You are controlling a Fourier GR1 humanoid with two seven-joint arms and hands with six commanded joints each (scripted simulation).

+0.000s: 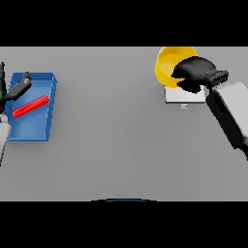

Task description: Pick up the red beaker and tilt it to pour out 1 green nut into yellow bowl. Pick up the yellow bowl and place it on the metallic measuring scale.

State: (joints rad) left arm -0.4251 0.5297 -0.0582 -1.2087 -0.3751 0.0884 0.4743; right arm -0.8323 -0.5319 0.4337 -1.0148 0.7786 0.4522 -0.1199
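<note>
One yellow bowl (167, 65), round and smooth with a glossy inner wall, sits at the far right of the table, over the metallic measuring scale (181, 97), a flat pale square slab with a small mark on its front edge. The bowl covers the scale's far part, and whether it rests on it or hangs just above cannot be told. The right hand (195, 72), dark and matte, has its fingers curled over the bowl's near right rim, gripping it; its white and grey forearm runs off to the right edge.

Across the grey table (111, 145), well apart on the far left, the red beaker (30, 106) lies on its side as a slim cylinder inside a shallow blue rectangular tray (50, 104). The left hand (18, 87) shows over the tray's far left corner, close to the beaker; whether its fingers are curled cannot be told.
</note>
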